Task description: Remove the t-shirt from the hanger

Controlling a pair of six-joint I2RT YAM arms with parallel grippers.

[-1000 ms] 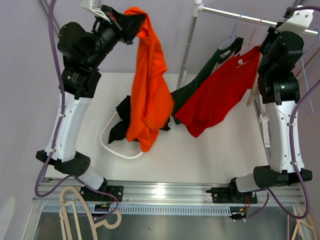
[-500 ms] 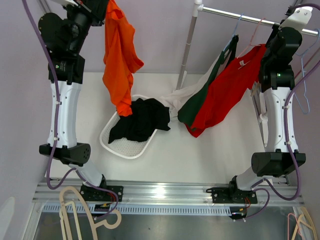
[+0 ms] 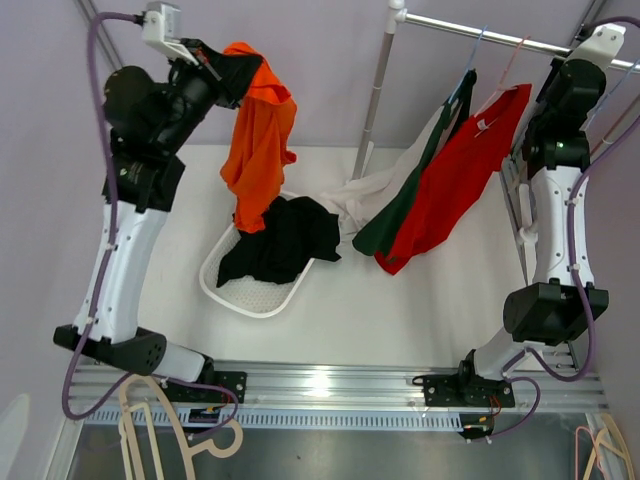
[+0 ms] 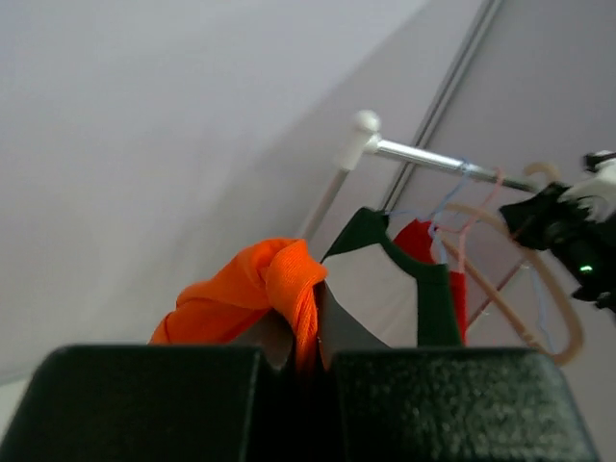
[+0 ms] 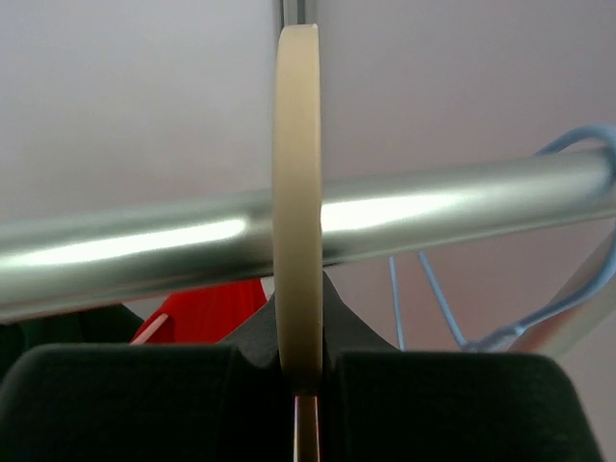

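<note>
My left gripper (image 3: 236,68) is raised at the top left and shut on a bunched fold of the orange t-shirt (image 3: 258,150), which hangs free above the white basket (image 3: 222,288). In the left wrist view the orange t-shirt (image 4: 260,289) is pinched in my left gripper (image 4: 308,337). My right gripper (image 3: 572,62) is up at the metal rail (image 3: 480,32). In the right wrist view my right gripper (image 5: 298,358) is shut on the cream hanger hook (image 5: 297,144), which loops over the rail (image 5: 144,245).
A red t-shirt (image 3: 450,190) and a green-and-white shirt (image 3: 400,195) hang from hangers on the rail. A black garment (image 3: 285,245) lies in the basket. Blue hangers (image 5: 423,308) hang beside the cream hook. Spare hangers (image 3: 150,415) lie by the near edge.
The left arm swung the orange t-shirt from over the basket to the left, then a little back right. The right arm moved down a little at the rail; the hanging shirts swung right.
</note>
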